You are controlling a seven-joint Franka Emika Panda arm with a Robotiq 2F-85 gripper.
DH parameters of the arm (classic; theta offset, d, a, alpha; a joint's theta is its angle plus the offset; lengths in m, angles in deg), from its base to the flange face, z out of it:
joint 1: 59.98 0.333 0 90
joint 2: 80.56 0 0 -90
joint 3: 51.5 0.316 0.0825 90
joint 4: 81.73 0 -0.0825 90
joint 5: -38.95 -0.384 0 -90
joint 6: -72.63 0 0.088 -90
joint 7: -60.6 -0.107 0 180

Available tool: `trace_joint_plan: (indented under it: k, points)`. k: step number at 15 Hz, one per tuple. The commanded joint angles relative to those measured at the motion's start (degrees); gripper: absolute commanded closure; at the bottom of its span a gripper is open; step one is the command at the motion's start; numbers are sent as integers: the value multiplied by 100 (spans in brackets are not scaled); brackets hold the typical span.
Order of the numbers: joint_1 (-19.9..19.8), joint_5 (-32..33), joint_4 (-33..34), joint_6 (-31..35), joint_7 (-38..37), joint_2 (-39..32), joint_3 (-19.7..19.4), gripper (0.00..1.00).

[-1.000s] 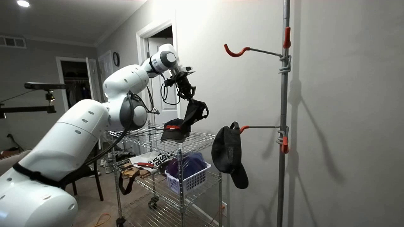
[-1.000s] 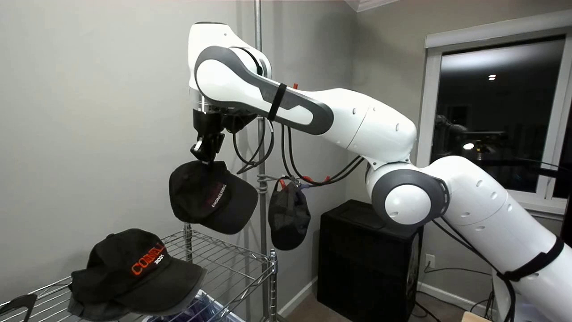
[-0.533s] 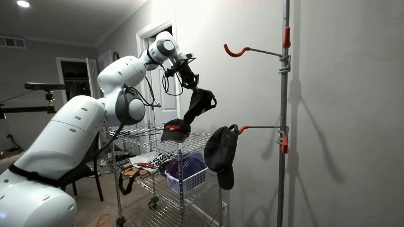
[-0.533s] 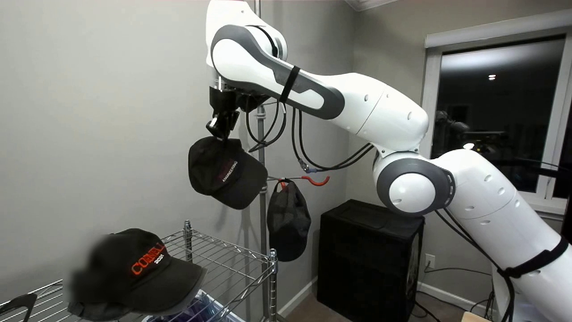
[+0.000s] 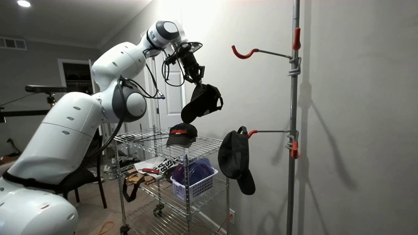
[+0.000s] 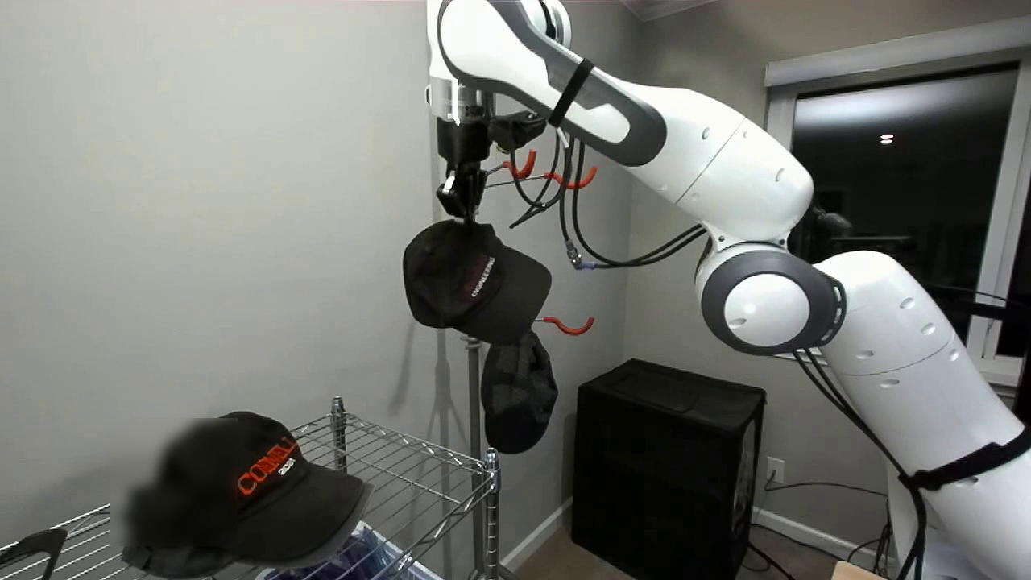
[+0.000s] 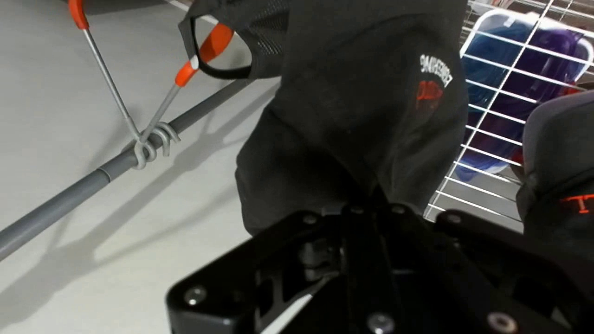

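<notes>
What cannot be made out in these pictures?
Held black fabric cap: its red lettering, too dim in an exterior view.
Black cap with orange-red lettering: its rear, blurred in an exterior view.
Orange-coated metal hook: its tip, behind hanging black mesh cap in an exterior view.

Wrist view facing down along end effector (image 7: 369,208), close, both exterior views farther back, sharing arm (image 6: 729,173) and cart (image 5: 186,182).
</notes>
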Motion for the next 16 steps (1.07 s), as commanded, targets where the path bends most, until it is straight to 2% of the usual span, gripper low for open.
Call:
trace_joint_plan:
  k: [1,8,11,12,16]
  points:
    - [-82,52,-160,-549,361,429,133,99]
    - [-93,467,-167,-490,1050,629,47,99]
    - [-176,494,-236,-310,1320,544,143,99]
    - [-120,464,-215,-427,976,584,147,98]
    - [-143,460,-252,-364,1040,528,159,98]
